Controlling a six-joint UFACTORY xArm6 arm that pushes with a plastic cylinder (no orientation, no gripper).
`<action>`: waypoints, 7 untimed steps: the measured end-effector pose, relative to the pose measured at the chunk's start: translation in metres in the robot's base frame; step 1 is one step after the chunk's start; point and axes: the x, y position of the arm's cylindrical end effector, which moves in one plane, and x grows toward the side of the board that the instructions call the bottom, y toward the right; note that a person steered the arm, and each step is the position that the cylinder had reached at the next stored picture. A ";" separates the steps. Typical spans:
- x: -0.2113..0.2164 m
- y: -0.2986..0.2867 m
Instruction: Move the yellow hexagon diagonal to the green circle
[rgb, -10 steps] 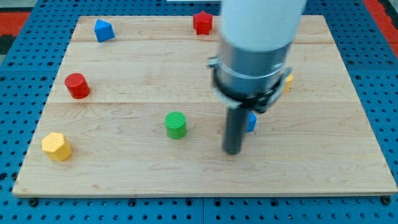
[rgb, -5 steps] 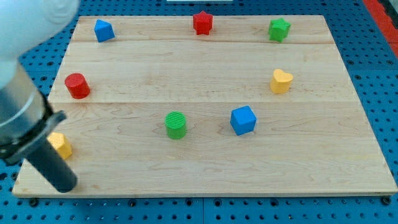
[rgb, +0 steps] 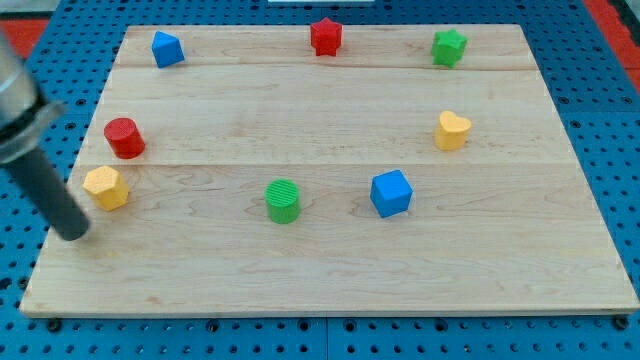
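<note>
The yellow hexagon (rgb: 106, 187) lies near the board's left edge, just below the red cylinder (rgb: 124, 137). The green circle, a short ridged cylinder (rgb: 283, 200), stands near the board's middle, well to the right of the hexagon and slightly lower. My tip (rgb: 75, 234) is at the left edge of the board, just below and left of the yellow hexagon, a small gap apart from it. The rod slants up to the view's left.
A blue cube (rgb: 391, 193) sits right of the green circle. A yellow heart (rgb: 452, 130) is at the right. A blue block (rgb: 166, 48), a red star (rgb: 326, 36) and a green star (rgb: 449, 46) line the top of the wooden board (rgb: 330, 280).
The arm swept from the board's middle to its left edge. The yellow hexagon moved up from the lower left corner to just below the red cylinder. My tip stayed at about the same height.
</note>
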 end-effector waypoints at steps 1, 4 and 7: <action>-0.029 -0.014; -0.065 0.086; -0.068 0.133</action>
